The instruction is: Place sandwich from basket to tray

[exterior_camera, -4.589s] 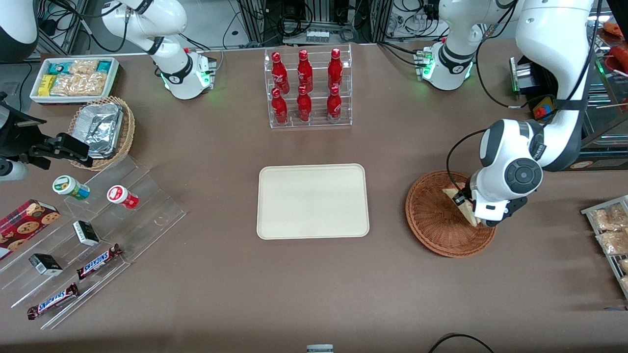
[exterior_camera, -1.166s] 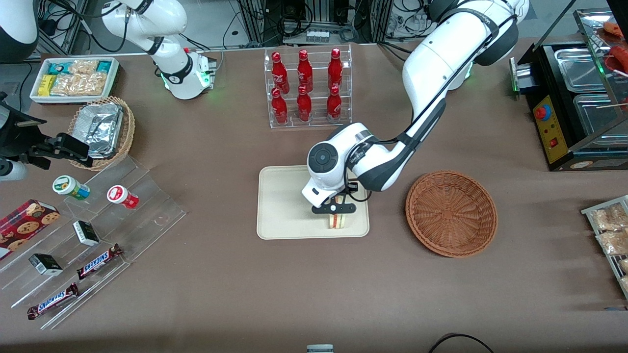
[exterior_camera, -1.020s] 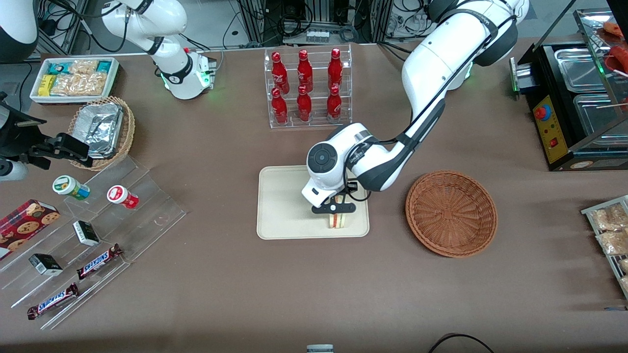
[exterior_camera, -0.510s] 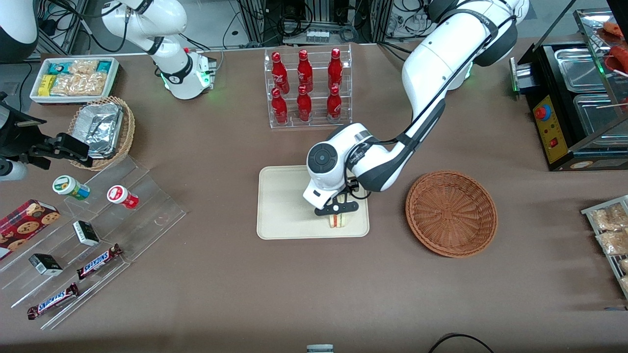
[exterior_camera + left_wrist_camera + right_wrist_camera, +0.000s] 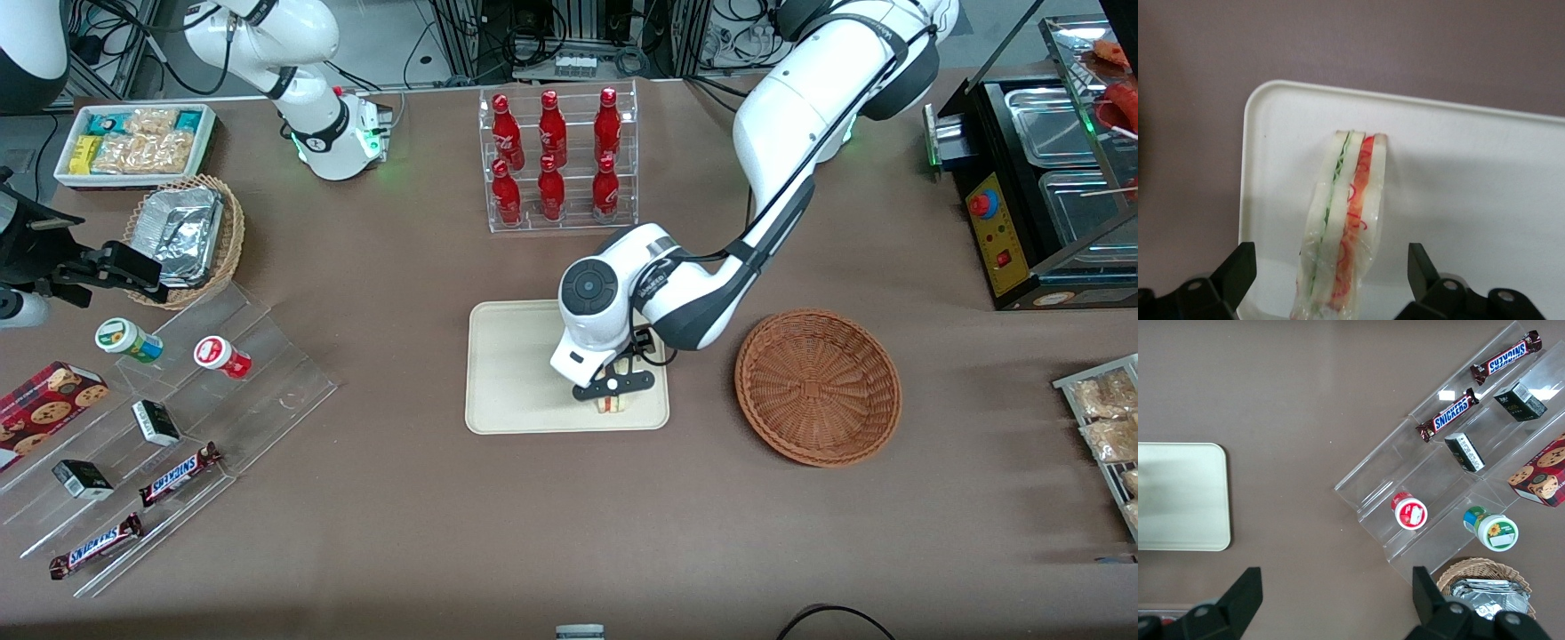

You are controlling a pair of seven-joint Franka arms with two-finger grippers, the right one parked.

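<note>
Sandwich [image 5: 1343, 227] stands on its edge on the tray [image 5: 516, 373], in the corner nearest the front camera on the side toward the basket [image 5: 818, 387], close to the rim. The basket itself holds nothing now and sits just beside the tray, toward the working arm's end of the table. The gripper [image 5: 613, 385] hangs directly above the sandwich, and the wrist view shows its two fingers [image 5: 1237, 270] spread wide, one on each side of the wedge w/ clear gap to the bread, so nothing is clamped.

Judging from this, the placing is done and the step in hand is the retreat. To do it well, the arm should go straight up first, w/o any sideways drift, because the wedge balances on a narrow edge and a small brush from a fingertip could tip it over or push it against the rim. The fingers should stay spread until they are above the top of the bread. Only then the arm can swing away, pref. not passing low over the bottle rack [image 5: 558, 160].
</note>
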